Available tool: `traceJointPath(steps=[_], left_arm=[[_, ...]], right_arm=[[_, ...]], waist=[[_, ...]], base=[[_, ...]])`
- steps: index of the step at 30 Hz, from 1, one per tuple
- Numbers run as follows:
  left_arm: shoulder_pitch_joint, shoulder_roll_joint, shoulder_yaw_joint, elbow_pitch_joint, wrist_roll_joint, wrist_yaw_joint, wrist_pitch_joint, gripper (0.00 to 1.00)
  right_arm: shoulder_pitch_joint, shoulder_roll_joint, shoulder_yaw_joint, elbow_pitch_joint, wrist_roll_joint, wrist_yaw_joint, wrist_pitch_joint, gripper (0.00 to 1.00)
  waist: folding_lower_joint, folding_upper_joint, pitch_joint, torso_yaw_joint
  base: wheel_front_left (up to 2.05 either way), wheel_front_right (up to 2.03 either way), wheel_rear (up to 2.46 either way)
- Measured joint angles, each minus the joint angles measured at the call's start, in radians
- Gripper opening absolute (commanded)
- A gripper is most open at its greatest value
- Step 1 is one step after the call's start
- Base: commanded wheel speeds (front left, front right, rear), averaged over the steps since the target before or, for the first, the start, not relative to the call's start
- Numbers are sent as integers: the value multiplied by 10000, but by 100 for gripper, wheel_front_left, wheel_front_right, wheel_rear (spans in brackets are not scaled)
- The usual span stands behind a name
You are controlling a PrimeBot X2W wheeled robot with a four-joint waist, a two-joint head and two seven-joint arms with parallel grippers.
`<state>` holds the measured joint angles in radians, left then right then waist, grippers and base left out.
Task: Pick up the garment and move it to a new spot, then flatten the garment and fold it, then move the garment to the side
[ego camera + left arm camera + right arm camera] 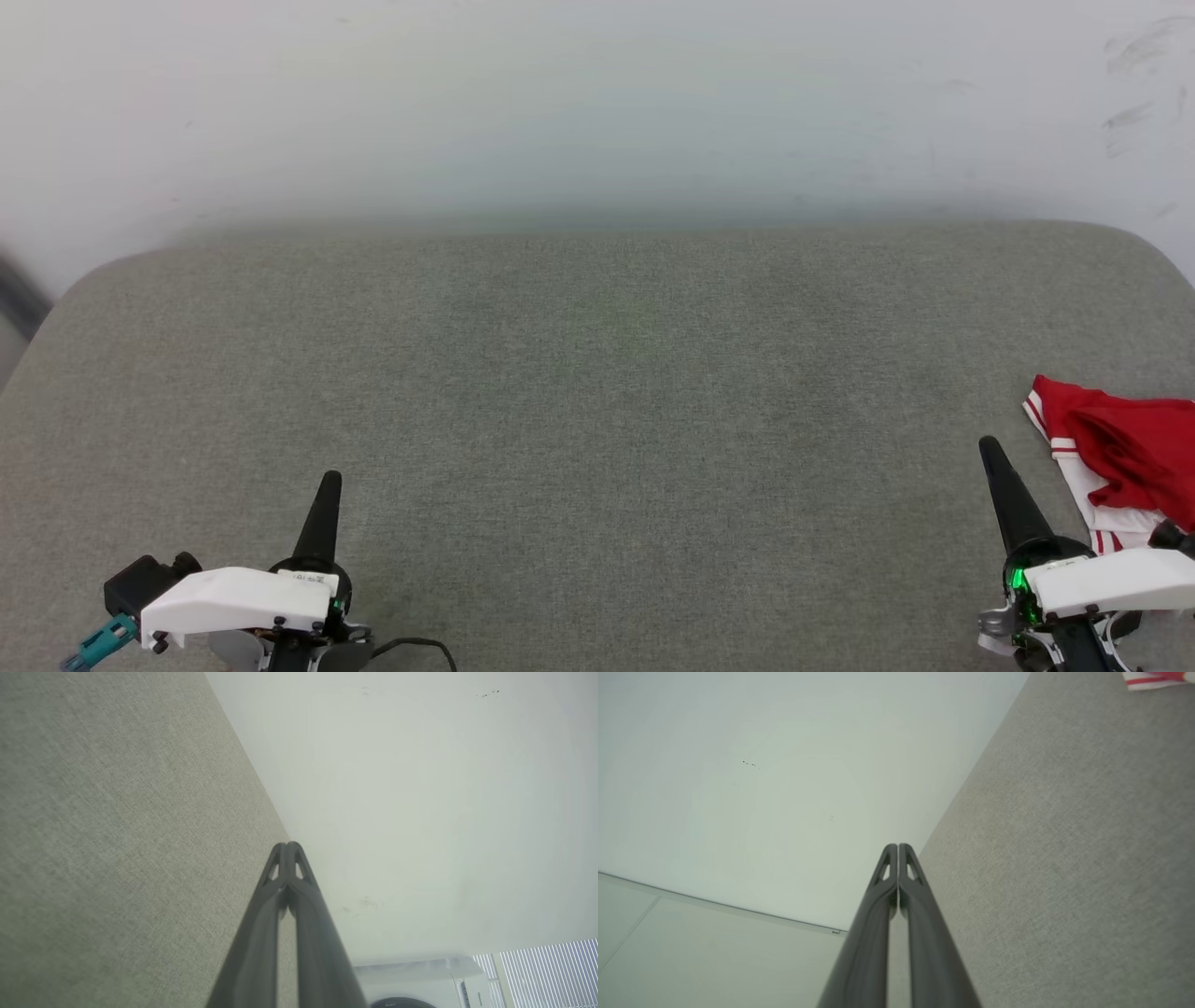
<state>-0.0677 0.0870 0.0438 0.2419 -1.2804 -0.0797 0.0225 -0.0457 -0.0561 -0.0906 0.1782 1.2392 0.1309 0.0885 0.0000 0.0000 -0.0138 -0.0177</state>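
The garment (pixel 1120 453), red with white panels and red-and-white striped trim, lies crumpled at the far right edge of the grey fabric surface (pixel 597 392), partly cut off by the head view's border. A corner of the garment (pixel 1153 679) peeks in at the top right of the right wrist view. My right gripper (pixel 988 448) is shut and empty, its tips a short way left of the garment, apart from it. My left gripper (pixel 330 481) is shut and empty at the lower left, far from the garment. In each wrist view the fingertips (pixel 287 847) (pixel 897 847) press together.
A pale wall (pixel 597 103) rises behind the grey surface, whose back corners are rounded. A white appliance (pixel 420 982) and window blinds (pixel 546 970) appear at the bottom right of the left wrist view. A wide stretch of bare fabric lies between the grippers.
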Motion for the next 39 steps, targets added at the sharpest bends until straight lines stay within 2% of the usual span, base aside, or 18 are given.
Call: traceJointPath(steps=[39], left_arm=[[-312, -311, 604, 31, -2801, -431, 794, 0]], right_arm=[[-509, 31, -209, 568, 3135, 0, 194, 0]], waist=[[0, 0, 140, 146]], base=[[0, 0, 0]])
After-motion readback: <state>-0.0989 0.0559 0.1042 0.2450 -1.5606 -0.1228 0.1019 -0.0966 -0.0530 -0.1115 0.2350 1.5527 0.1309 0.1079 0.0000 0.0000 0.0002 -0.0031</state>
